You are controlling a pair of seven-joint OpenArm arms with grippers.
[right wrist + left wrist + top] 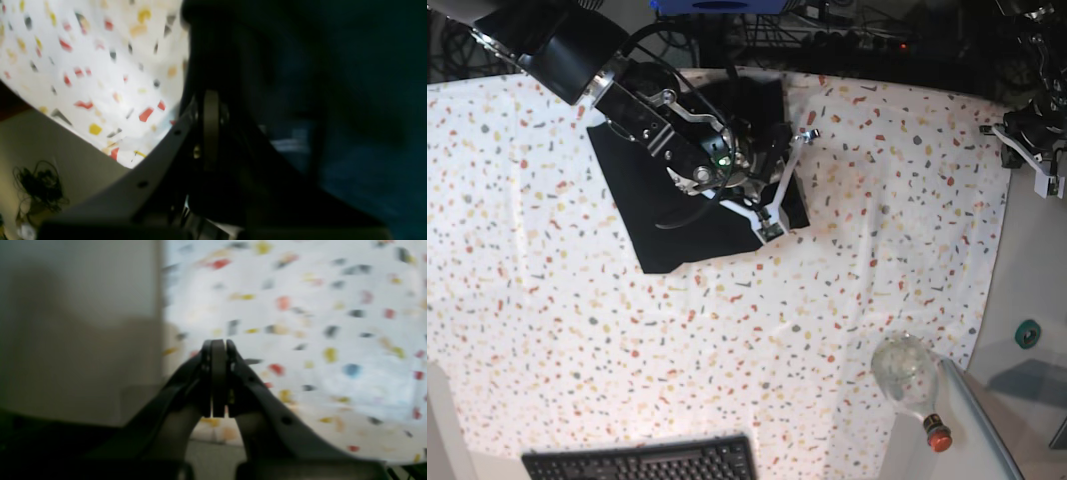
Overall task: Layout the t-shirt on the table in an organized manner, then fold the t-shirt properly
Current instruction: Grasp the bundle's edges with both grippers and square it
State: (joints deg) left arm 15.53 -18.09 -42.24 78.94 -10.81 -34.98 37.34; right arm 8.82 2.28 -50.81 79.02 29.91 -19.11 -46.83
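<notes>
1. The right gripper (772, 228) had its jaws pressed together over the t-shirt (642, 210); a pinch could not be told.
2. The left gripper (218, 343) was closed, empty, at the table (557, 330) edge.
3. The t-shirt lay folded on the table's far side.

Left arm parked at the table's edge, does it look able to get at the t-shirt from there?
Probably yes: bare table lies between the left gripper and the t-shirt, nothing blocking. But it's far off, and the right gripper already sits over the shirt.

No writing, label, brand, number or sign can be read anywhere; the keys of the keyboard (639, 463) are too small to make out.
</notes>
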